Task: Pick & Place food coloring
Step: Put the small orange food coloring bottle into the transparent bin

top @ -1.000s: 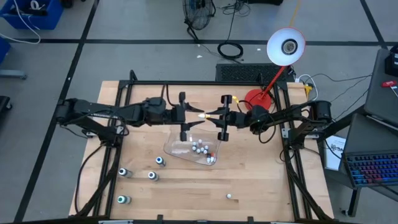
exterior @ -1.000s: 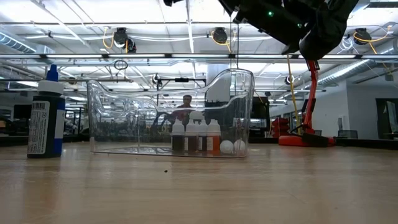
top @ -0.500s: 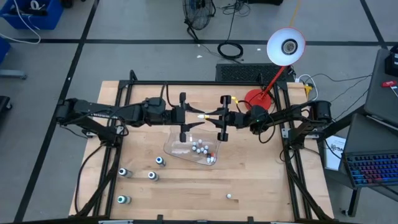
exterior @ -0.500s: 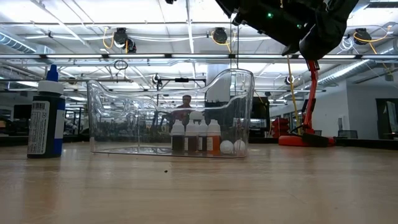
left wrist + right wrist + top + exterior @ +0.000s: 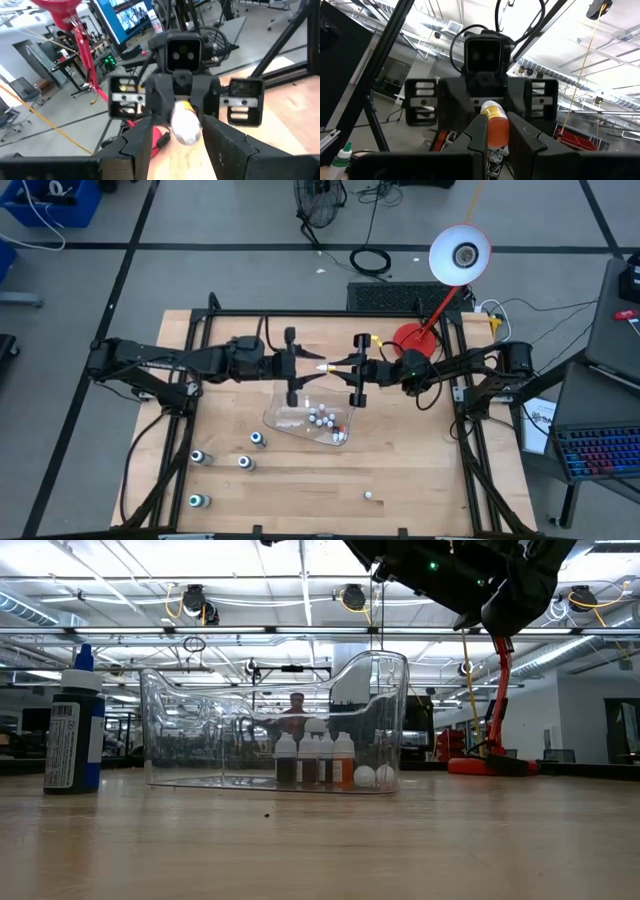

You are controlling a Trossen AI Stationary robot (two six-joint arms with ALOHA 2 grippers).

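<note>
One small food coloring bottle (image 5: pixel 326 366) hangs level in the air between my two grippers, above the far rim of the clear tray (image 5: pixel 283 418). My left gripper (image 5: pixel 316 367) comes from the table's left and is part open around its whitish end. My right gripper (image 5: pixel 338 365) comes from the right and is shut on its orange part. Several more food coloring bottles (image 5: pixel 315 760) stand upright in the tray's right end. Others stand loose on the table at the near left (image 5: pixel 245 463), and one tiny one (image 5: pixel 369 495) lies at the near right. My left gripper has the bottle's whitish end (image 5: pixel 186 127) between its two open fingers (image 5: pixel 144 142), not yet gripped, coming level from the table's left and along the bottle. The bottle is lifted clear and lies about level. My right gripper pinches the same bottle's orange part (image 5: pixel 496 134) between its two fingers (image 5: pixel 478 135), coming from the table's right, along the bottle. The bottle's pale far end (image 5: pixel 491 108) sticks out toward the left gripper.
A red desk lamp (image 5: pixel 410 338) stands at the far right of the table, its white shade (image 5: pixel 460 255) beyond the far edge. A taller dark bottle with a blue top (image 5: pixel 73 720) stands left of the tray in the low view. A black frame runs around the table.
</note>
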